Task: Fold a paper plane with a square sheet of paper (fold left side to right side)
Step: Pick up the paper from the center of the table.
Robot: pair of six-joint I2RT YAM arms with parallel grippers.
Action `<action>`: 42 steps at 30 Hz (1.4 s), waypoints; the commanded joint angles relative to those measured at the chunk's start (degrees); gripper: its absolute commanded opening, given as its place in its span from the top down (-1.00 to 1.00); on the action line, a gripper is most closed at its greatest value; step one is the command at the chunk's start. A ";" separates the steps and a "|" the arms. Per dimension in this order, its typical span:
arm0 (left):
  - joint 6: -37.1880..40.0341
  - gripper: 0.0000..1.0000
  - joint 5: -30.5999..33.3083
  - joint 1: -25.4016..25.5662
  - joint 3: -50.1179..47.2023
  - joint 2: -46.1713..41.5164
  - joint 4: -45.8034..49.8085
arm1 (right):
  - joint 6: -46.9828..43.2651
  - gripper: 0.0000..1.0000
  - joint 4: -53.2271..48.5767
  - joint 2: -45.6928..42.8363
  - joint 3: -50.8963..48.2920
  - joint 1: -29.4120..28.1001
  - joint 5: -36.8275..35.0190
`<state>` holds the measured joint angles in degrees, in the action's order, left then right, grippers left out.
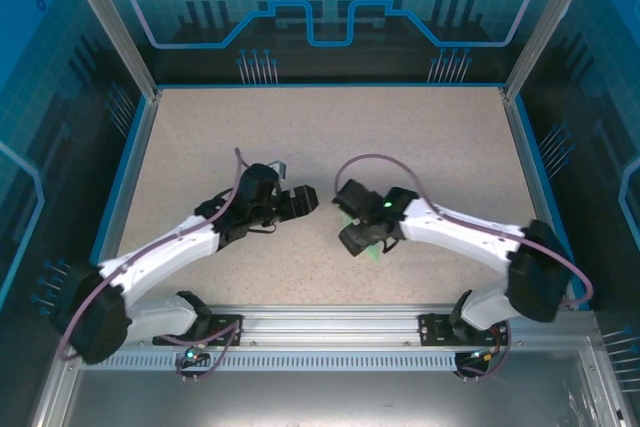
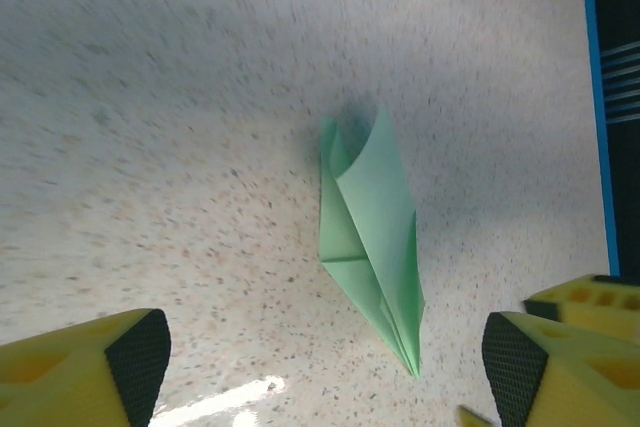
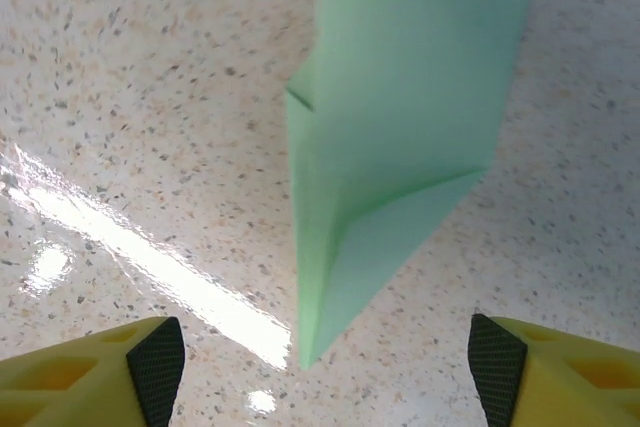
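Observation:
The square sheet of paper is folded into a slim mint-green paper plane [image 2: 372, 237] with one sharp tip, lying on the speckled table. My left gripper [image 2: 325, 367] is open, its black pads [image 2: 140, 357] wide apart, and the plane's tip lies out ahead, well below them. My right gripper [image 3: 328, 372] is open too, hovering over the plane [image 3: 400, 127], whose folded point ends below its pads [image 3: 495, 367]. From above, the left gripper [image 1: 305, 202] and right gripper [image 1: 350, 232] face each other mid-table, with a sliver of the green plane [image 1: 373, 250] showing under the right one.
The beige speckled tabletop [image 1: 420, 137] has a blue raised rim [image 1: 128, 147] and glass walls around it. A strip of that blue rim [image 2: 597, 97] lies beyond the plane in the left wrist view. A bright glare streak [image 3: 150, 252] crosses the table.

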<state>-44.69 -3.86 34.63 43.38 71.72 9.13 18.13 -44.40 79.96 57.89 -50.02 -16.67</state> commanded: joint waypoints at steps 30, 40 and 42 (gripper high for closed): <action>-1.97 0.83 -15.43 4.14 9.55 33.52 -26.41 | 3.31 -0.98 20.09 -40.65 -29.01 21.43 16.68; 9.69 0.97 -23.41 1.95 0.13 19.71 -29.42 | 6.85 -0.89 36.68 -22.31 -28.09 39.08 57.70; 10.52 0.98 -26.30 1.62 -1.55 18.66 -32.06 | 5.19 -0.79 37.92 -18.74 -26.44 40.03 62.11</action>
<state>-38.83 -24.56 36.86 44.18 92.07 -19.03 24.03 -13.15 58.13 29.67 -11.57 30.37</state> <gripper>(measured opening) 0.052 0.911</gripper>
